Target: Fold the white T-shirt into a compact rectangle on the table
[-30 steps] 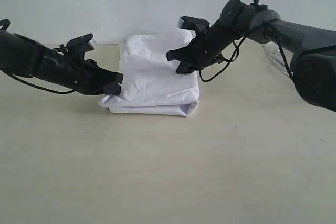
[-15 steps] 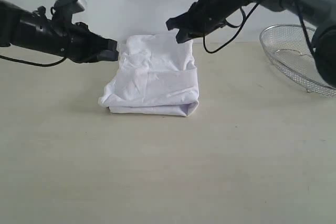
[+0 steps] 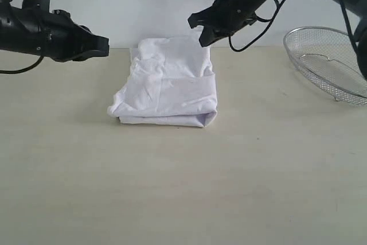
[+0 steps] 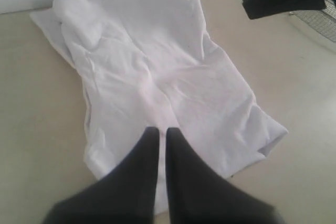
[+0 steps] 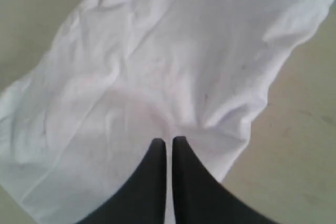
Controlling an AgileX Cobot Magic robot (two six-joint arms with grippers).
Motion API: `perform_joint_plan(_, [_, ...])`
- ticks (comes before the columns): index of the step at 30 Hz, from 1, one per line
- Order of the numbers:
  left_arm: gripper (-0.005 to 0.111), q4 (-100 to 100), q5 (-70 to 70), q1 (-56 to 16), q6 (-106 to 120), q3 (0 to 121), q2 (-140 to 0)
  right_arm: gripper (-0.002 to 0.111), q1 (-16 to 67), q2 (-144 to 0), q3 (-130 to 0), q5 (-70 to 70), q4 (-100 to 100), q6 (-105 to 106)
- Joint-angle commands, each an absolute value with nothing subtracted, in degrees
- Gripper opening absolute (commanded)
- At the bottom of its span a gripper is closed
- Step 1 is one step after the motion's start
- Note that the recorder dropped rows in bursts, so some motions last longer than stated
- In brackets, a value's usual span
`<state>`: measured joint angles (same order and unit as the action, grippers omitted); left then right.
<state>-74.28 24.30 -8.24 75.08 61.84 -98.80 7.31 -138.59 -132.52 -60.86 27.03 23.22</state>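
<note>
Folded white T-shirt (image 3: 166, 87) lying as a rumpled rectangle on the pale worktop (image 3: 183, 187), toward the far side and a little left of centre, near fold thick and layered, near left corner bulging outward. Off to the far right, a silver wire-mesh basket (image 3: 327, 61), well apart from the shirt and cut off by the picture's right edge. Left hand (image 3: 103, 45) up in the air to the left of the shirt, fingers pressed together on nothing, clear of the cloth. Right hand (image 3: 202, 30) raised over the shirt's far right corner, fingers likewise pressed together and empty, a black cable (image 3: 252, 35) looping beneath its arm. Behind it all, a plain pale wall (image 3: 143, 4). Both arms cut off at the picture's edges; a little of the shirt's far right corner masked by the right hand in the exterior view. Only plain, creased white cloth showing on the upper face; fingers soft and blurred in both wrist views.
</note>
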Motion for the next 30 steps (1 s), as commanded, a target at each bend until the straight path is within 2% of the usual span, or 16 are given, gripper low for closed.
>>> perform_joint_plan(1, [0.004,-81.21,24.93,-8.62,80.6,65.49,-106.16,0.0,6.4,-138.09,-132.66,-66.16,22.08,22.3])
perform_joint_plan(6, [0.004,-87.71,29.26,-8.67,83.48,76.14,-117.01,0.0,3.69,-137.35,-132.66,-69.95,18.15,19.33])
perform_joint_plan(16, [0.004,-88.02,30.2,-8.89,79.34,98.29,-135.8,0.0,-1.45,-137.2,-132.66,-69.96,17.61,19.13])
perform_joint_plan(23, [0.004,-72.52,29.67,-11.22,64.68,108.45,-143.28,0.0,-1.43,-137.2,-132.66,-69.96,17.61,19.24])
perform_joint_plan(30, [0.004,-58.92,28.09,-11.32,52.89,110.03,-144.62,0.0,-1.43,-137.2,-132.66,-69.96,17.61,19.35])
